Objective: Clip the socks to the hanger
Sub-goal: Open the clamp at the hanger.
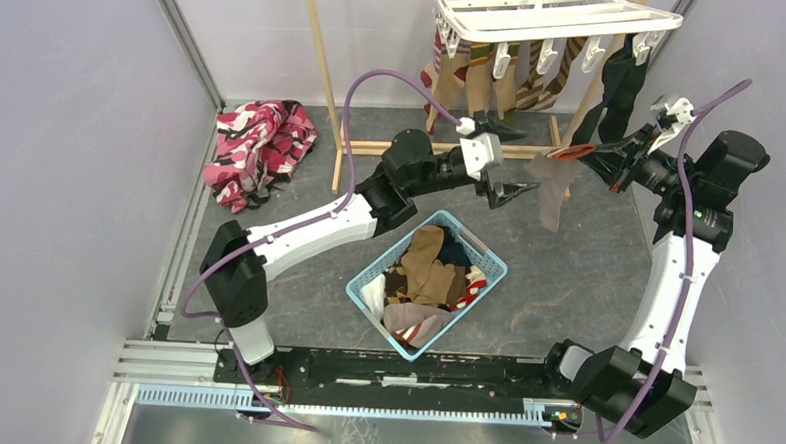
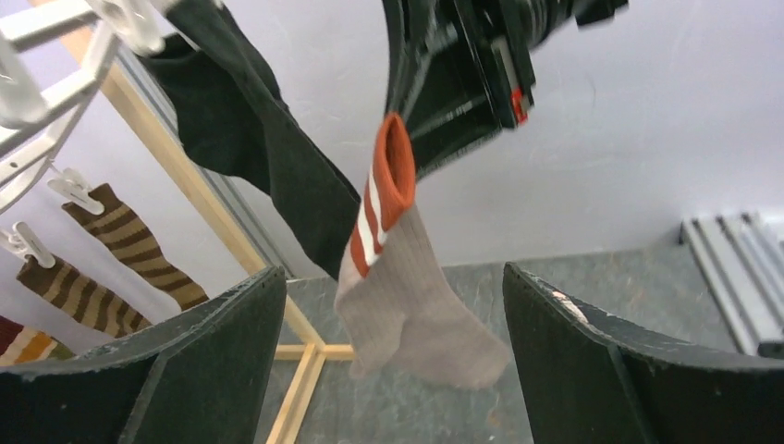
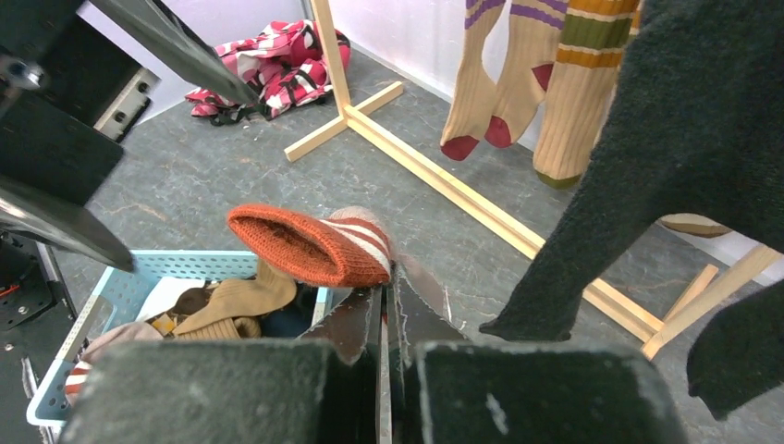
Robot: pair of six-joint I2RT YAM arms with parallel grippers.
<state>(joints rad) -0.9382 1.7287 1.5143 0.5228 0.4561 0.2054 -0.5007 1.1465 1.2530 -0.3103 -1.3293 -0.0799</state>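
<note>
A grey sock point(image 1: 551, 192) with a red-and-white striped cuff point(image 3: 314, 245) hangs in the air below the white hanger point(image 1: 538, 13). My right gripper point(image 3: 390, 287) is shut on the cuff's edge, seen from above as the right gripper point(image 1: 594, 156). The left gripper point(image 1: 525, 163) is open just left of the sock and holds nothing. In the left wrist view the grey sock point(image 2: 416, 310) dangles beyond the two wide-apart fingers point(image 2: 194, 361). Several socks are clipped to the hanger: a black one point(image 2: 259, 157), brown striped ones point(image 2: 129, 240) and tan ones point(image 3: 481, 83).
A light blue mesh basket point(image 1: 478, 243) holding several more socks sits on the floor between the arms. A thin wooden stand point(image 1: 326, 69) carries the hanger, its base bars on the floor point(image 3: 462, 194). A pink, red and black cloth point(image 1: 262, 146) lies at the back left.
</note>
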